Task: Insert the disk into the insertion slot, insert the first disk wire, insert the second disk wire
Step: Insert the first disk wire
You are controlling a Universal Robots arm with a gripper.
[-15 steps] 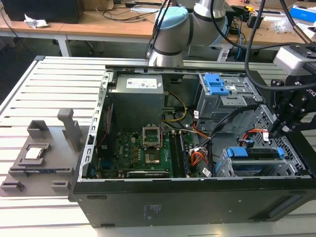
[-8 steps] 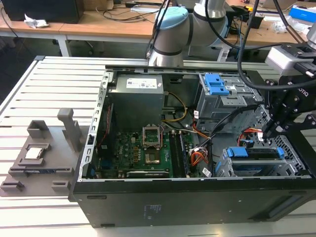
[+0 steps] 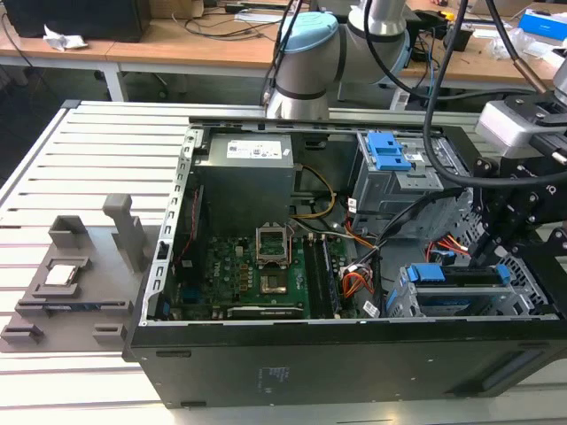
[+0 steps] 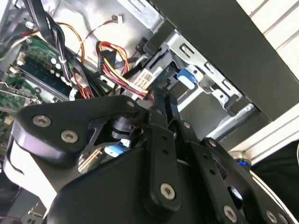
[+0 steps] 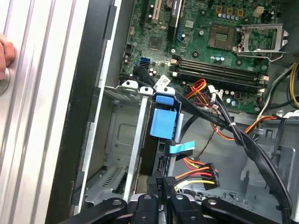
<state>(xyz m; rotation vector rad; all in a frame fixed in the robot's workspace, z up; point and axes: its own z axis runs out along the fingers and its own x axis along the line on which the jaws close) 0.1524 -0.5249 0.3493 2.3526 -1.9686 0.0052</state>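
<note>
I have the disk (image 3: 456,285) sitting in the slot (image 3: 400,303), the silver cage in the front corner of the case (image 3: 310,363) on the exterior view's right. In the first wrist view I see it edge-on, with its blue carrier (image 5: 163,122) near the cage's rim. I judge the seating done and the wire work in hand.

The gripper (image 5: 162,185) hangs at the end of the disk nearest the loose wires. Its fingers are nearly closed, most likely on something I cannot make out between them. Just beside its tip lies the plug (image 5: 205,169) with red, yellow and black wires, and near that a flat blue cable (image 5: 183,148). Neither looks plugged in, but the tool hides the disk's socket end, so I cannot be sure.

To do this well, I want the plug held square by its body, not by its wires, and lined up with the disk's edge before any push. The push should run straight along the disk's length and be gentle, so the carrier is not shoved out of the cage. The black cable bundle (image 5: 233,133) crosses close by. I judge it the likeliest snag, so the wrist should pass clear of it.
</note>
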